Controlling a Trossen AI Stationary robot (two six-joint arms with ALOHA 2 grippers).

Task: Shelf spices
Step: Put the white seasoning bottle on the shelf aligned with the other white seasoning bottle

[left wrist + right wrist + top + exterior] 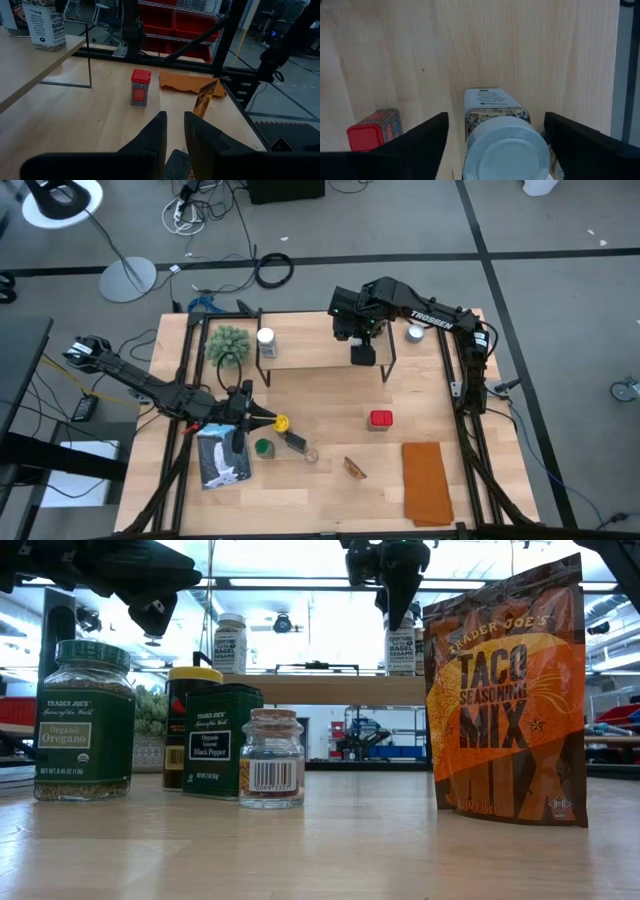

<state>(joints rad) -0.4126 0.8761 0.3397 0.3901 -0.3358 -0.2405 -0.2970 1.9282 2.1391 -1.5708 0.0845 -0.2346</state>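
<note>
The shelf (320, 352) stands at the table's far middle. A white-lidded jar (266, 340) stands on its left end. My right gripper (362, 352) hangs open over the right end. Its fingers flank a second white-lidded jar (505, 145) standing on the plank (330, 688) and touch nothing. My left gripper (258, 418) hovers just left of the yellow-lidded jar (282, 422), its fingers a narrow gap apart (175, 127). The green-lidded jar (82, 720), black tin (220, 740), small glass jar (271, 758) and red tin (380, 418) stand on the table.
A taco seasoning pouch (355, 468) stands near the table's front, with an orange cloth (427, 480) to its right. A fuzzy plant ball (228, 342) sits left of the shelf and a silver cup (415, 333) right of it. A printed card (222, 456) lies front left.
</note>
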